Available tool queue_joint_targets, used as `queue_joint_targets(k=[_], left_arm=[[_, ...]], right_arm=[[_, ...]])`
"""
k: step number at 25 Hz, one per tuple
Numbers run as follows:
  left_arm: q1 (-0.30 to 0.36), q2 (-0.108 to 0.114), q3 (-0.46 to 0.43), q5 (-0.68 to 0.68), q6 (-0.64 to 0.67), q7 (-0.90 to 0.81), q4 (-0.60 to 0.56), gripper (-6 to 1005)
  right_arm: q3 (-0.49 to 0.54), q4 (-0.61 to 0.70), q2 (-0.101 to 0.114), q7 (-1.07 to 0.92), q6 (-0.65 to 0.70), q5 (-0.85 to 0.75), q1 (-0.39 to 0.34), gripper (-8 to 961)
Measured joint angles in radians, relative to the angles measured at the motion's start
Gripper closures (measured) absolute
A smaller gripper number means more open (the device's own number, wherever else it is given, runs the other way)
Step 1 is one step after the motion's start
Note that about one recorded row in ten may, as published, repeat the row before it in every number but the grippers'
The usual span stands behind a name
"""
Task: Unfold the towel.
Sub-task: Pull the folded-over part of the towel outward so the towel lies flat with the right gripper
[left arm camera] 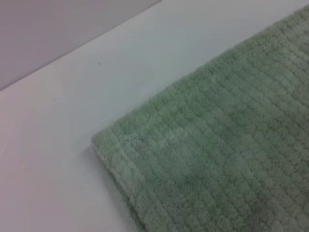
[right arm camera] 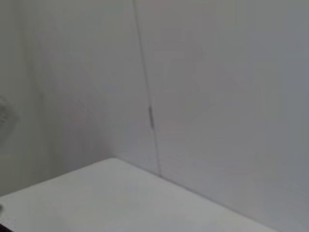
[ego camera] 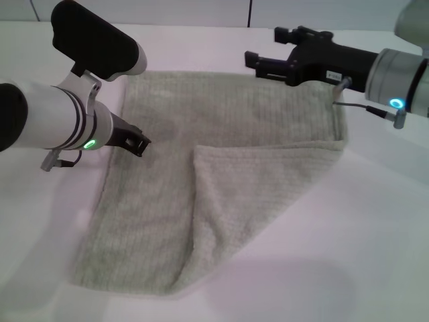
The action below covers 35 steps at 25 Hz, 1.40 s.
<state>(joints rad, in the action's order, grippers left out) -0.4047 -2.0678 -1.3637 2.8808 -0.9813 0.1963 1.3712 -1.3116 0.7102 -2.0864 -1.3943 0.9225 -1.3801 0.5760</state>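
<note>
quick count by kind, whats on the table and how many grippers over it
towel: 1, pale green, lying on the white table with one corner folded over
grippers: 2, the left gripper over the towel's left edge, the right gripper above its far edge
total: 3

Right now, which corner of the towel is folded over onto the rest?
The near right corner of the towel: its flap lies doubled back toward the middle, while the other three corners lie flat on the table.
</note>
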Motion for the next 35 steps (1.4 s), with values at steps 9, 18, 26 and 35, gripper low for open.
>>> queue_joint_targets(k=[9, 18, 26, 35], left_arm=[[-0.006, 0.000, 0.000, 0.000, 0.004, 0.000, -0.009, 1000], [-0.009, 0.000, 0.000, 0.004, -0.003, 0.001, -0.009, 1000], [-0.011, 0.000, 0.000, 0.004, -0.005, 0.001, -0.011, 1000], [-0.011, 0.000, 0.000, 0.005, -0.001, 0.006, -0.017, 1001]], right_arm=[[-0.056, 0.296, 0.007, -0.658, 0.098, -0.510, 0.005, 127], [0.093, 0.520, 0.019, -1.050, 0.570, -0.775, 0.116, 127], [-0.011, 0.455, 0.011, -1.127, 0.548, -0.919, 0.231, 126], [-0.123, 0.311, 0.009, -1.130, 0.390, -0.932, 0.288, 126]])
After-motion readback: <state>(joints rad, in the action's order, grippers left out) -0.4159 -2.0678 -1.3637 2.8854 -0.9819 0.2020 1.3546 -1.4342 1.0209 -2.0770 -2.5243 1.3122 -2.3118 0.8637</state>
